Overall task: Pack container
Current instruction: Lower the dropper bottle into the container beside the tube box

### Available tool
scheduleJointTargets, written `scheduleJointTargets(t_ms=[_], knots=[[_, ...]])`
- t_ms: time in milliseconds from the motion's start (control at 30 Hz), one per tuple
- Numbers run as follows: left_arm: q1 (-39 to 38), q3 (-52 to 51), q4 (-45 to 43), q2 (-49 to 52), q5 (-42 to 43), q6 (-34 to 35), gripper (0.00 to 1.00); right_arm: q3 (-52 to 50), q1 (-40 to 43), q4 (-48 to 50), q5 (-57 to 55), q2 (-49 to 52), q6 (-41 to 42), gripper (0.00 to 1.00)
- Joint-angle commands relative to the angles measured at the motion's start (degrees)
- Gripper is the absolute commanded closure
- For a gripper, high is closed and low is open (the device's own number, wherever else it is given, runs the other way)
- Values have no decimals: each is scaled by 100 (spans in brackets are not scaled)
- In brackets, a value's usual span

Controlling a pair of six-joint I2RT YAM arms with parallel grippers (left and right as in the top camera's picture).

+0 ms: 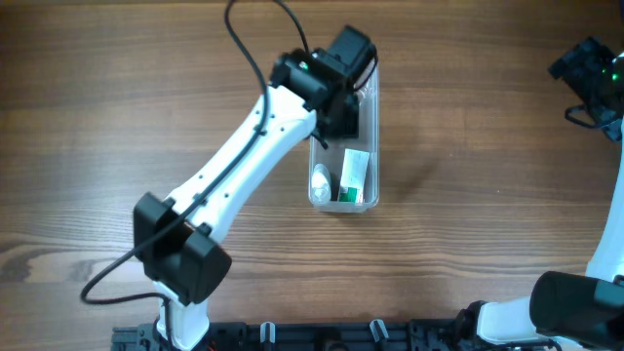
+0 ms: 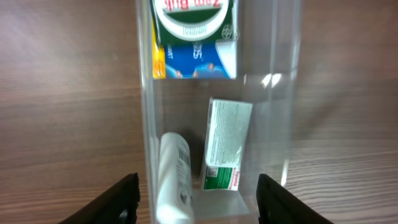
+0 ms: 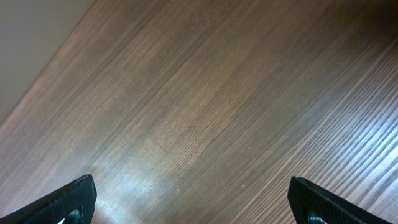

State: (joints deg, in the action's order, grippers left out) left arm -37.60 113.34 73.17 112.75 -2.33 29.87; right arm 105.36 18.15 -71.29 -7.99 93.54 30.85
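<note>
A clear plastic container (image 1: 374,136) lies lengthwise at the table's middle. In the left wrist view its walls (image 2: 292,93) hold a green and blue box (image 2: 198,62), a white and green packet (image 2: 227,143) and a white bottle (image 2: 174,177). From overhead the packet (image 1: 354,175) and bottle (image 1: 320,180) lie at the near end. My left gripper (image 1: 333,122) (image 2: 199,205) hangs open over the container, holding nothing. My right gripper (image 1: 593,70) (image 3: 199,208) is open over bare wood at the far right.
The wooden table (image 1: 468,146) surrounds the container on every side. The left arm's white link (image 1: 234,166) crosses the table diagonally from its base at the front left. A black cable (image 1: 244,49) loops behind the left wrist. The table's far edge shows in the right wrist view.
</note>
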Motion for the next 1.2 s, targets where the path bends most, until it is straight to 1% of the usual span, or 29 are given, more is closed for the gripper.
scheduleJointTargets(t_ms=[0, 33, 67, 100, 133, 167, 233, 300, 333, 400, 467, 533, 567, 633, 700, 767, 933, 967, 1033, 1167], knots=[[39, 382, 439, -684, -72, -205, 34, -7, -24, 11, -57, 26, 79, 0], [28, 382, 699, -800, -72, -205, 30, -7, -24, 11, -57, 26, 79, 0], [17, 382, 1008, -901, -72, -203, 23, -7, -24, 11, -59, 26, 83, 0], [7, 382, 1445, -994, -63, -201, 22, -7, -24, 11, -57, 26, 79, 0], [-9, 378, 2085, -1078, 140, -190, 20, -7, -24, 11, -57, 26, 81, 0], [-33, 378, 2341, -1078, 339, -175, 19, -7, -24, 11, -57, 26, 79, 0], [-168, 245, 2337, -1102, 1051, -291, 17, -7, -24, 11, -59, 26, 79, 0], [-472, 37, 2334, -1095, 990, -254, 16, -7, -24, 11, -57, 26, 79, 0], [-590, -74, 2332, -1095, 962, -210, 14, -7, -24, 11, -57, 26, 79, 0], [-881, -437, 2328, -1084, 929, 70, 12, -7, -24, 11, -59, 26, 79, 0], [-1106, -859, 2227, -1084, 887, 293, 10, -7, -24, 11, -57, 26, 81, 0], [-1211, -1176, 2037, -1084, 892, 369, 8, -7, -24, 11, -59, 26, 81, 0], [-1233, -1377, 1858, -1084, 890, 398, 6, -7, -24, 11, -59, 26, 79, 0], [-1207, -1646, 1539, -1075, 883, 407, 6, -7, -24, 11, -57, 26, 79, 0], [-1115, -1958, 1058, -1075, 553, 538, 6, -7, -24, 11, -57, 26, 79, 0], [-999, -2127, 868, -1075, 238, 754, 7, -7, -24, 11, -57, 26, 81, 0], [-691, -2603, 511, -1075, 269, 811, 7, -7, -33, 11, -57, 26, 79, 0], [-651, -2671, 409, -1075, 271, 811, 9, -7, -33, 11, -57, 26, 79, 0], [-619, -2717, 216, -1073, 267, 785, 12, -7, -28, 11, -59, 26, 81, 0], [-614, -2719, -146, -1073, 267, 789, 12, -7, -31, 11, -57, 26, 79, 0]])
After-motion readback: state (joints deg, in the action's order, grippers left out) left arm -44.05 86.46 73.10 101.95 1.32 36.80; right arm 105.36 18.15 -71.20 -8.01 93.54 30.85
